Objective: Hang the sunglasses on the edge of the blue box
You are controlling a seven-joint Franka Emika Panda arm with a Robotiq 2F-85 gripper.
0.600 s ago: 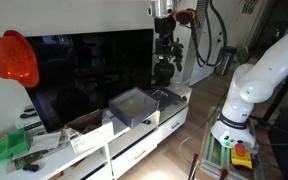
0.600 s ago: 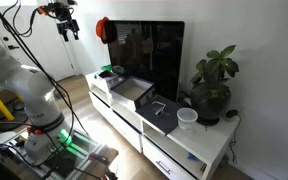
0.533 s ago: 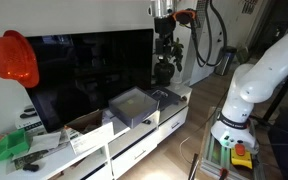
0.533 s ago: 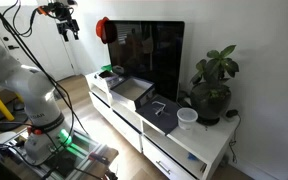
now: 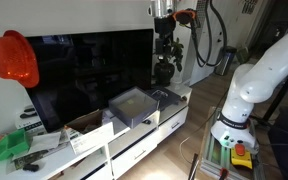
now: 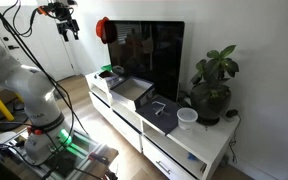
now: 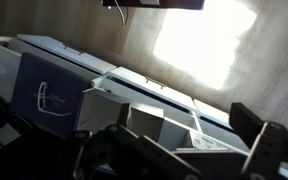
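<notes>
The blue box (image 5: 134, 104) is a low, square, grey-blue box with a paler rim. It stands on the white TV bench (image 5: 149, 135) and shows in both exterior views (image 6: 134, 90) and in the wrist view (image 7: 129, 108). Beside it lies a dark flat tray (image 6: 164, 112) with a small pale shape on it (image 6: 157, 106). That shape looks like the sunglasses and also appears in the wrist view (image 7: 49, 100). My gripper (image 5: 164, 40) hangs high above the bench in front of the TV, far from both. It is open and empty (image 6: 68, 28).
A large black TV (image 5: 84, 75) stands behind the bench, with a red hat (image 5: 13, 58) at one end. A potted plant (image 6: 214, 85) and a white cup (image 6: 187, 117) stand at the other end. Green things (image 5: 11, 146) lie on the bench. The robot base (image 5: 246, 95) sits on a raised stand.
</notes>
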